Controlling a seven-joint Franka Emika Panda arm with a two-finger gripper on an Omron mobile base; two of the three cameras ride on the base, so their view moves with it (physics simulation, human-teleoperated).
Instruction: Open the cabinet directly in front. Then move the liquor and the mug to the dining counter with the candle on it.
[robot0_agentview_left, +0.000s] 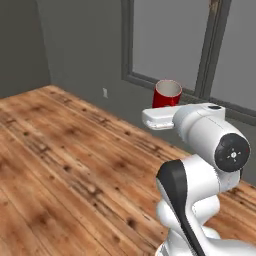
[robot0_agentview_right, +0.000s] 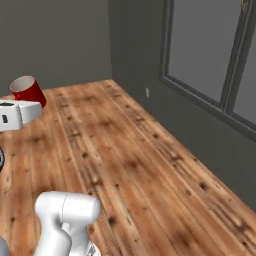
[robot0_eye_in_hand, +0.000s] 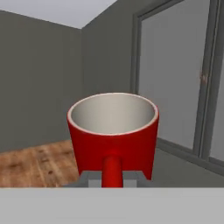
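Observation:
The red mug (robot0_agentview_left: 166, 94) is held upright in the air by my gripper (robot0_agentview_left: 164, 106), well above the wooden floor. From the right base camera the mug (robot0_agentview_right: 29, 91) sits at the end of the white hand, gripper (robot0_agentview_right: 31, 103) beneath it. In the hand view the mug (robot0_eye_in_hand: 113, 131) is close up, its pale inside empty and its handle facing the camera, with the gripper (robot0_eye_in_hand: 112, 177) shut on it at its base. The cabinet, liquor, dining counter and candle are out of view.
A plank wood floor (robot0_agentview_left: 60, 165) spreads ahead of the base. Grey walls close the room, with a tall dark-framed window (robot0_agentview_right: 210, 50) on the right wall and a small outlet (robot0_agentview_left: 105, 92) low on it.

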